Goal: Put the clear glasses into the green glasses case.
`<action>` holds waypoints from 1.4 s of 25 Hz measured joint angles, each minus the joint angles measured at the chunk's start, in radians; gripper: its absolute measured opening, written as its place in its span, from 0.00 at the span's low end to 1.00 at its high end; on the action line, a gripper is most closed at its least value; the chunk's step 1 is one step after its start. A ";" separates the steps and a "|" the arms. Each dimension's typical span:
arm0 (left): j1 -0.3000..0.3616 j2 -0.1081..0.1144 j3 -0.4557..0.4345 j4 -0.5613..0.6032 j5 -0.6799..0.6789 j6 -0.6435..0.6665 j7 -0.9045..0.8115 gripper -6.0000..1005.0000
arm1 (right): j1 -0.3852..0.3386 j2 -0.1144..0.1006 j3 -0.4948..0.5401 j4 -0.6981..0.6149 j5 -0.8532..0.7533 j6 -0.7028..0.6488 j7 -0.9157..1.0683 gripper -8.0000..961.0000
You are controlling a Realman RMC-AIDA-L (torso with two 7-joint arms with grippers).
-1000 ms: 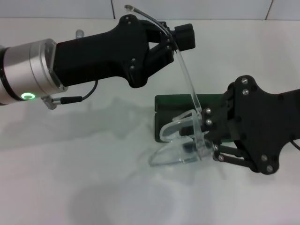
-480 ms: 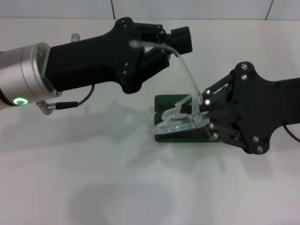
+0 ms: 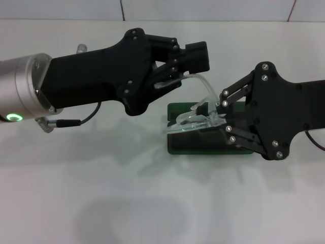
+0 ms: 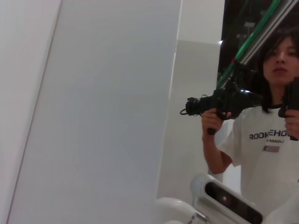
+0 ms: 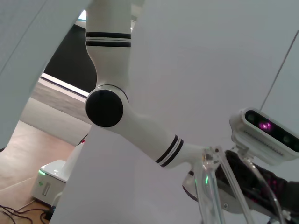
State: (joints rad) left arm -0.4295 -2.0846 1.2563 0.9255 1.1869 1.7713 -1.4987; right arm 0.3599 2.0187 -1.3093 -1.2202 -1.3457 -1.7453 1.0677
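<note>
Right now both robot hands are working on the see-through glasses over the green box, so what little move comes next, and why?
Probably push one temple further in with the left gripper to fold it. The clear glasses hang well above the green glasses case, the right gripper pinching the front and the left gripper pushing that temple, which sticks up instead of folding flat, so letting go now seems too early.

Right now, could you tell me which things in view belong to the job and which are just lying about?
Belonging to the job:
- clear glasses, held over the case
- green glasses case
- left gripper, at one temple
- right gripper, holding the frame

Just there:
- white table
</note>
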 joint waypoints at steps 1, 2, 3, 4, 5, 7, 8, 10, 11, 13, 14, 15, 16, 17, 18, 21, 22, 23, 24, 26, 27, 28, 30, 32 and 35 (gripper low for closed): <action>0.000 0.000 0.000 0.000 0.000 0.003 -0.003 0.06 | 0.000 0.000 0.000 0.000 0.000 0.000 0.000 0.14; 0.000 0.000 0.000 0.000 0.000 0.007 -0.007 0.06 | -0.001 0.000 0.000 0.001 0.001 0.001 0.000 0.14; 0.000 0.000 0.000 0.000 0.000 0.007 -0.007 0.06 | -0.002 0.001 0.000 0.001 0.001 0.001 -0.001 0.14; 0.000 0.000 0.003 -0.001 0.000 0.011 -0.012 0.06 | -0.003 0.001 0.001 0.001 0.002 0.001 -0.001 0.14; 0.000 0.000 0.004 -0.001 0.000 0.011 -0.012 0.06 | -0.004 0.001 0.003 0.001 0.003 0.001 -0.001 0.14; 0.000 0.001 0.007 -0.001 0.002 0.015 -0.012 0.06 | -0.005 0.002 0.007 0.001 0.003 0.001 -0.003 0.14; 0.000 0.001 0.007 -0.001 0.004 0.017 -0.012 0.06 | -0.006 0.002 0.008 0.001 0.004 0.001 -0.003 0.14; 0.000 0.001 0.008 -0.001 0.007 0.025 -0.012 0.06 | -0.006 0.003 0.009 0.001 0.005 0.001 -0.004 0.14; 0.000 0.001 0.008 -0.001 0.007 0.028 -0.013 0.06 | -0.006 0.003 0.009 0.001 0.007 0.001 -0.004 0.14; 0.001 0.000 0.010 -0.001 0.008 0.033 -0.015 0.06 | -0.006 0.003 0.009 0.003 0.011 0.001 -0.006 0.14; 0.002 0.000 0.010 -0.001 0.009 0.035 -0.017 0.06 | -0.006 0.003 0.009 0.006 0.012 0.000 -0.008 0.14; 0.002 -0.001 0.012 -0.001 0.009 0.035 -0.019 0.06 | -0.006 0.003 0.009 0.008 0.013 0.000 -0.009 0.14; 0.003 -0.001 0.013 -0.001 0.010 0.036 -0.021 0.06 | -0.007 0.003 0.009 0.011 0.015 -0.001 -0.011 0.14; 0.003 -0.001 0.015 -0.001 0.010 0.036 -0.021 0.06 | -0.007 0.003 0.009 0.012 0.015 -0.001 -0.012 0.14; 0.004 -0.001 0.021 -0.001 0.010 0.037 -0.021 0.06 | -0.007 0.003 0.008 0.013 0.015 -0.001 -0.012 0.14; 0.003 -0.001 0.030 -0.001 0.010 0.043 -0.021 0.06 | -0.007 0.003 0.008 0.014 0.015 -0.001 -0.012 0.14; 0.003 -0.001 0.032 -0.001 0.010 0.045 -0.021 0.06 | -0.007 0.003 0.008 0.014 0.015 -0.001 -0.012 0.14; 0.003 -0.001 0.032 -0.001 0.010 0.045 -0.021 0.06 | -0.007 0.003 0.008 0.014 0.015 -0.001 -0.012 0.14; 0.003 -0.002 0.032 -0.001 0.009 0.046 -0.022 0.06 | -0.007 0.003 0.008 0.014 0.015 -0.001 -0.012 0.14; 0.004 -0.002 0.032 -0.001 0.006 0.046 -0.022 0.06 | -0.007 0.003 0.008 0.015 0.016 -0.001 -0.012 0.14; 0.005 -0.002 0.032 -0.001 0.006 0.046 -0.022 0.06 | -0.007 0.003 0.008 0.015 0.016 -0.002 -0.012 0.14; 0.006 -0.002 0.032 -0.001 0.006 0.046 -0.022 0.06 | -0.008 0.003 0.008 0.016 0.016 -0.002 -0.012 0.15; 0.007 -0.002 0.032 -0.001 0.004 0.046 -0.022 0.06 | -0.008 0.003 0.008 0.017 0.016 -0.002 -0.012 0.15; 0.007 -0.002 0.032 -0.001 0.003 0.046 -0.022 0.06 | -0.008 0.003 0.008 0.018 0.016 -0.002 -0.012 0.15; 0.008 -0.001 0.028 -0.001 0.002 0.046 -0.021 0.06 | -0.009 0.004 0.008 0.018 0.016 -0.003 -0.013 0.15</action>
State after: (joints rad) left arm -0.4219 -2.0860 1.2839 0.9249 1.1885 1.8178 -1.5198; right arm 0.3512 2.0226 -1.3008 -1.2024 -1.3296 -1.7482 1.0543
